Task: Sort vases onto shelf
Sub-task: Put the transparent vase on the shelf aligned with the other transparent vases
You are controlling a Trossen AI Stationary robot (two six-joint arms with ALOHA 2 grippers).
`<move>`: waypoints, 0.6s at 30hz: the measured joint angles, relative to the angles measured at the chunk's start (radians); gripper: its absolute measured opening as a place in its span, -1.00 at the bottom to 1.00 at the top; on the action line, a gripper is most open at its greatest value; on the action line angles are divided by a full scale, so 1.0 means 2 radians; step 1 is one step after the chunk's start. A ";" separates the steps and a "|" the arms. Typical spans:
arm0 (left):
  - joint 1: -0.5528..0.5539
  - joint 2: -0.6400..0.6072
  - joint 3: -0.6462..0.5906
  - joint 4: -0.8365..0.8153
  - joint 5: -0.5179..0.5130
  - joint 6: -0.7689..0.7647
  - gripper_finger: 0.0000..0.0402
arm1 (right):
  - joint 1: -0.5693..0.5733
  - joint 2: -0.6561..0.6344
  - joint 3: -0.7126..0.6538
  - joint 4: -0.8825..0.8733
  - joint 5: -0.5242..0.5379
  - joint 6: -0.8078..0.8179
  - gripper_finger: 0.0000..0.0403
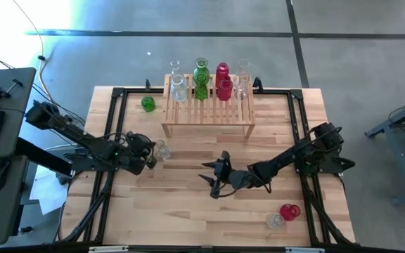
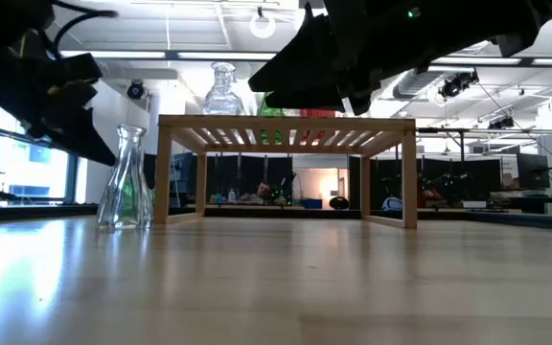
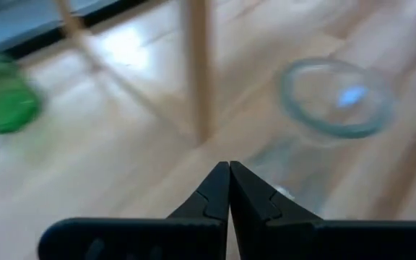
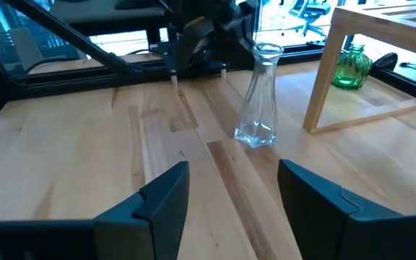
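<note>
clear vase (image 4: pixel 260 97) unlabelled, left claw (image 3: pixel 229 189) closed beside it, shelf (image 1: pixel 208 111)

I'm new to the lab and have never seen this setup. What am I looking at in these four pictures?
Two dark robot arms work at a wooden table. One picture looks straight down, one looks level across the tabletop, and two come from cameras on the arms' wrists.

A light-wood shelf stands at the far side, with green, red and clear vases on top. A green vase sits on the table beside it, and a red vase and a clear one lie near the front edge.

The left gripper is shut and empty, beside a standing clear vase. The right gripper is open, pointed at that vase, holding nothing.
</note>
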 joint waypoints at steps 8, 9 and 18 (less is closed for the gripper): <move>0.048 0.010 -0.052 0.232 0.057 0.130 -1.00 | 0.010 0.000 0.000 -0.005 -0.009 -0.011 -0.30; 0.052 0.013 -0.053 0.247 0.065 0.142 -1.00 | 0.013 0.000 0.000 -0.009 -0.011 -0.011 -0.35; 0.070 0.060 -0.052 0.333 0.098 0.207 -1.00 | 0.025 0.000 0.000 -0.040 -0.011 -0.011 -0.79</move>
